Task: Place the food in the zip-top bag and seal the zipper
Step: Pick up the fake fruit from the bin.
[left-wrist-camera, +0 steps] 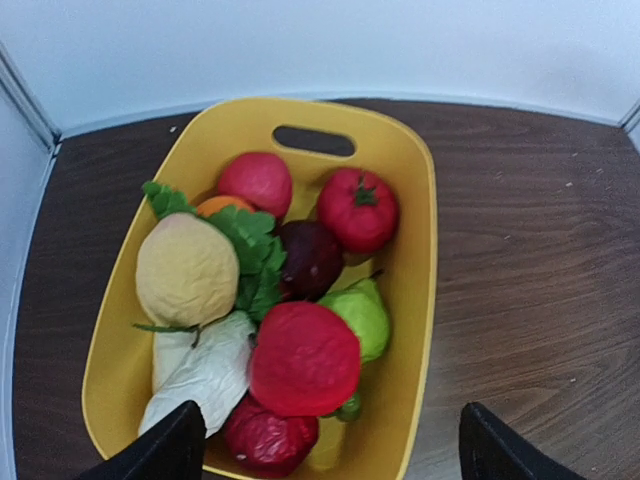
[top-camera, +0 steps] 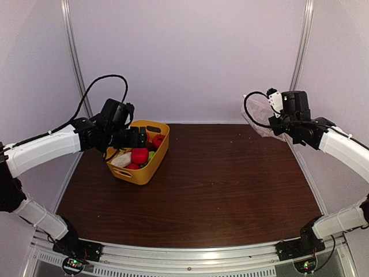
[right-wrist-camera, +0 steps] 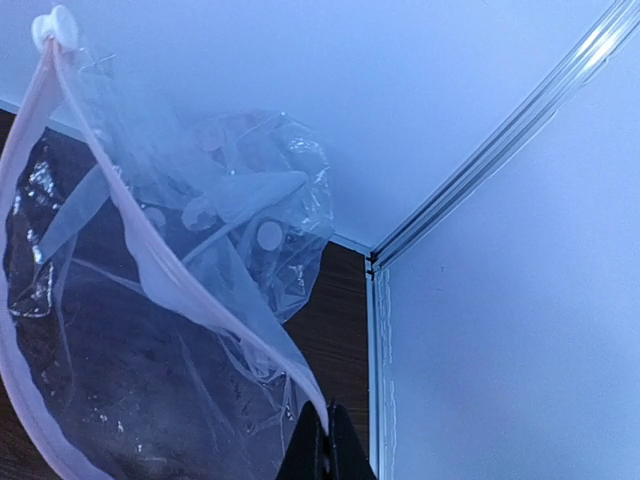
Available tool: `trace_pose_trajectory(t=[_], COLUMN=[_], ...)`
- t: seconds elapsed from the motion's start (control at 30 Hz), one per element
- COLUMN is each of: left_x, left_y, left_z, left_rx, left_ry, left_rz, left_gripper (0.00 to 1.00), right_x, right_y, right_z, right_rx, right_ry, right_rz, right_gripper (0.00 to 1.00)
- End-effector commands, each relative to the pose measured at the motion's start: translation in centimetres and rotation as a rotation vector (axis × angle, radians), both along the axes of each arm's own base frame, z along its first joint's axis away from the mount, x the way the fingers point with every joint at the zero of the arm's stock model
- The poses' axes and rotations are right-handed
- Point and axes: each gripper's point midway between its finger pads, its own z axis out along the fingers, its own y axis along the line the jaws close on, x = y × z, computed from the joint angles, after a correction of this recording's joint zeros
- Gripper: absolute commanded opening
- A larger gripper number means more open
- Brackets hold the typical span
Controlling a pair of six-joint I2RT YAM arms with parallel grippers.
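Dark wooden tabletop (top-camera: 230,184), far left: yellow plastic tub (left-wrist-camera: 410,180) of toy fruits and vegetables (left-wrist-camera: 305,358) beneath spread, empty left fingers (left-wrist-camera: 165,445). Right fingers (right-wrist-camera: 322,450) pinch the clear zip-top bag (right-wrist-camera: 150,330) aloft, far right; that thin edge-hold may slip.

Left arm (top-camera: 46,147) reaches far left, wrist pitched down. Left gripper (left-wrist-camera: 330,445) jaws spread wide, nothing between them. Right arm (top-camera: 346,147) raised far right. Right gripper (right-wrist-camera: 322,445) pinched closed on zip-top bag (right-wrist-camera: 150,350) edge.
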Motion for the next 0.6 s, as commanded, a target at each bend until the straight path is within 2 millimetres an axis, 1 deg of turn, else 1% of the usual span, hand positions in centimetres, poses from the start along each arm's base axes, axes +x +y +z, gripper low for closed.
trace_pose_trajectory(t=[0.0,0.07,0.1,0.2,0.27,0.33,0.43,0.57], left_x=[-0.4,0.0,0.2,1.0,1.7,2.4,3.4,4.1], left_y=[2.9,2.5,2.4,2.1,2.1,2.1,2.5,2.4], left_z=[-4.4,-5.2,-5.5,-6.9,-7.8,-8.3,-9.1,-10.0], left_rx=[0.146,0.153,0.16,0.176,0.171,0.17,0.185,0.187], left_ry=[0.193,0.223,0.23,0.268,0.3,0.305,0.315,0.336], left_rz=[0.009,-0.018,-0.025,-0.042,-0.047,-0.042,-0.014,-0.017], left_gripper=[0.9,0.91,0.92,0.93,0.92,0.89,0.87,0.86], right_x=[-0.7,-1.1,-1.2,-1.4,-1.5,-1.5,-1.5,-1.8], right_y=[2.5,4.5,5.3,7.0,8.0,8.4,8.6,8.6], right_z=[-3.7,-6.8,-7.9,-9.9,-10.4,-10.7,-11.2,-11.3], right_rx=[0.019,0.033,0.051,0.105,0.131,0.144,0.153,0.16], right_ry=[0.086,0.171,0.204,0.269,0.291,0.3,0.309,0.307], right_rz=[0.109,0.206,0.239,0.31,0.351,0.364,0.37,0.379], right_gripper=[0.0,0.0,0.0,0.0,0.0,0.0,0.0,0.0])
